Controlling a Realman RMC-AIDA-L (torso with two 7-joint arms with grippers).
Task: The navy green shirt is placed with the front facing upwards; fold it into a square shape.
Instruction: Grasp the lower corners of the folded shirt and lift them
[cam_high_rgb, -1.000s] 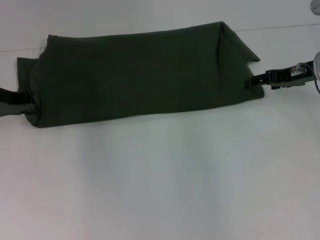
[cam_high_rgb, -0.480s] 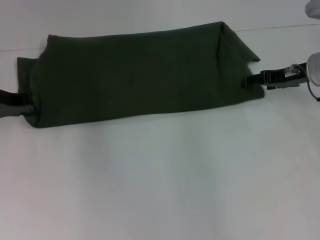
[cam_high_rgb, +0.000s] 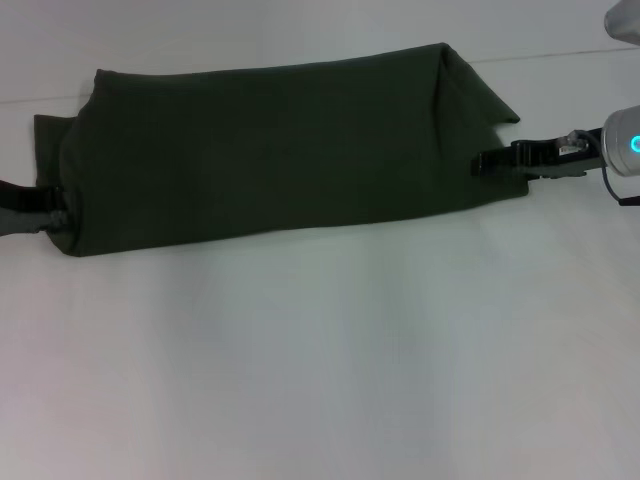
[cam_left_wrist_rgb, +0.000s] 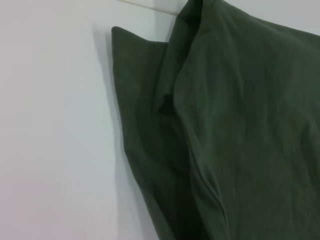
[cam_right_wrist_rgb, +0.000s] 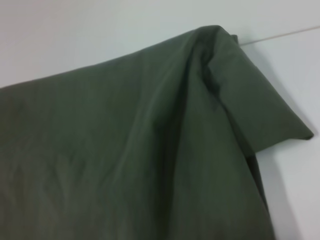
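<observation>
The navy green shirt (cam_high_rgb: 270, 150) lies on the white table as a long band, its plain green side up, with a sleeve flap sticking out at each end. My left gripper (cam_high_rgb: 58, 216) sits at the band's near left corner, touching the cloth. My right gripper (cam_high_rgb: 480, 163) reaches in from the right, its tip over the cloth at the band's right end. The left wrist view shows only the layered left end of the shirt (cam_left_wrist_rgb: 240, 125). In the right wrist view the shirt (cam_right_wrist_rgb: 125, 165) fills most of the picture, with its folded right end and pointed flap.
The white table (cam_high_rgb: 320, 370) stretches wide in front of the shirt. A seam line in the table runs behind the shirt's right end (cam_high_rgb: 570, 52).
My right gripper has slid leftward, from over the shirt's right edge to further in over the cloth. The left gripper and the shirt have stayed put.
</observation>
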